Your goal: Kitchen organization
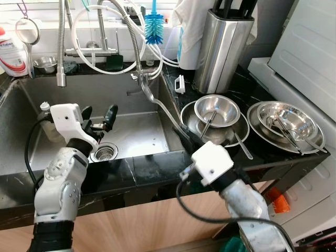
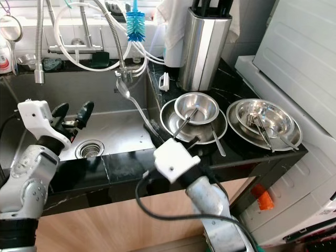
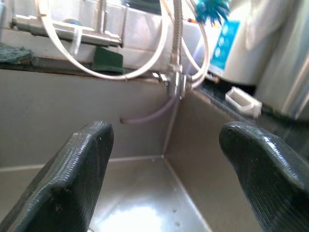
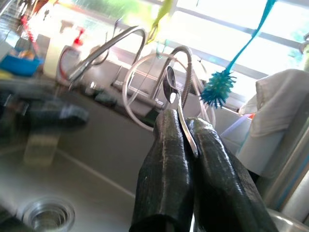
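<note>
Steel spoon (image 1: 157,105), pinched at its handle by the right gripper (image 1: 185,137), slants up and away over the sink (image 1: 142,134), while the left gripper (image 1: 98,122), fingers spread, hovers above the drain (image 1: 104,152).

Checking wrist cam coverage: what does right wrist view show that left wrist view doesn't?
Right wrist view alone: the right pincer shut on a spoon, the bowl end sticking out past the fingertips, plus the sink drain and a blurred dark shape over the basin that looks like the other arm.

Left wrist view alone: the left pincer open, nothing between its fingers, a green sponge on the back ledge and a small white clip on the counter.

Both: the steel sink wall, the white hoses and the blue bottle brush.
</note>
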Tool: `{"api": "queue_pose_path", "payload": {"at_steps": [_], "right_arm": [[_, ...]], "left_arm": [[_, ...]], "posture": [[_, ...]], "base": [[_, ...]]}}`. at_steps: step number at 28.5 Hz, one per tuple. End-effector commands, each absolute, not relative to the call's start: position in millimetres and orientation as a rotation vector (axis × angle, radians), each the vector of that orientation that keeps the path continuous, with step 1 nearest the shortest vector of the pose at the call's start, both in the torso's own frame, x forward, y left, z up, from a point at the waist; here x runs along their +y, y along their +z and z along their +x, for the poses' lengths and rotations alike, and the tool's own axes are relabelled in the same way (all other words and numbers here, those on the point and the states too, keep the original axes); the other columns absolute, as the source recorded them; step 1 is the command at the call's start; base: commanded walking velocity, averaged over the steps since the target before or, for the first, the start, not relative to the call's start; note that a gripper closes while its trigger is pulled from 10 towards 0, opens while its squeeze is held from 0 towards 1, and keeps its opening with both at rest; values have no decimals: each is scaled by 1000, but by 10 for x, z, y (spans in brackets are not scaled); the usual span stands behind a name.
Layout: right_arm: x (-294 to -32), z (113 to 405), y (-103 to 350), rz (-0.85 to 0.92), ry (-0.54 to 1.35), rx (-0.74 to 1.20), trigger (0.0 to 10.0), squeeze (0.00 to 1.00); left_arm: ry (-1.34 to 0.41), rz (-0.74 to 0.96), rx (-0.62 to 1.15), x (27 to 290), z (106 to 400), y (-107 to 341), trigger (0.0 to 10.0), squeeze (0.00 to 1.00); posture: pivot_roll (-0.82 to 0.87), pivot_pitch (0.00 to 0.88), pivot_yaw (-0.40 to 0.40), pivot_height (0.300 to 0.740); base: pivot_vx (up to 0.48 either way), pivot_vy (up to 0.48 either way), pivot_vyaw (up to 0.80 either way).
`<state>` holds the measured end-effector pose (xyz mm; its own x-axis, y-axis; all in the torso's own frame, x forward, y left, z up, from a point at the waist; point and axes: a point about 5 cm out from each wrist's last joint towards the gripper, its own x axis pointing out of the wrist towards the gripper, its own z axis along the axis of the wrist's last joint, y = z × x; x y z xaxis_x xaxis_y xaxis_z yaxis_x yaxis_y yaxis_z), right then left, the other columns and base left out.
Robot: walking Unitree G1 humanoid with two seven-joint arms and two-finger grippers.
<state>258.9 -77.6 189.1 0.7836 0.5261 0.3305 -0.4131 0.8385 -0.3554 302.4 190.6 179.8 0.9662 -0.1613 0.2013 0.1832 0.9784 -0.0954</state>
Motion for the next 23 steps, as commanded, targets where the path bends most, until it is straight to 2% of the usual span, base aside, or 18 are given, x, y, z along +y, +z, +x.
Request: {"api": "queue_pose_path", "payload": {"at_steps": [1, 8, 12, 23], "right_arm": [[-803, 2620, 1875, -244, 506, -410, 10000, 0], [-748, 2767, 1958, -71, 496, -353, 10000, 0], [-682, 2898, 2018, -81, 503, -332, 10000, 0], [-514, 2859, 2094, -16, 669, -300, 10000, 0]], "left_arm": [[-175, -72, -203, 1880, 3016, 1800, 10000, 0], [-156, -26, -210, 1884, 2985, 1752, 10000, 0], [-138, -13, -222, 1890, 2983, 1749, 10000, 0], [-115, -40, -223, 1933, 2969, 1724, 10000, 0]], "posture": [[45, 0, -50, 740], [50, 0, -52, 740], [50, 0, -53, 740], [55, 0, -61, 740]], "base": [[0, 0, 0], [0, 0, 0], [0, 0, 0], [0, 0, 0]]}}
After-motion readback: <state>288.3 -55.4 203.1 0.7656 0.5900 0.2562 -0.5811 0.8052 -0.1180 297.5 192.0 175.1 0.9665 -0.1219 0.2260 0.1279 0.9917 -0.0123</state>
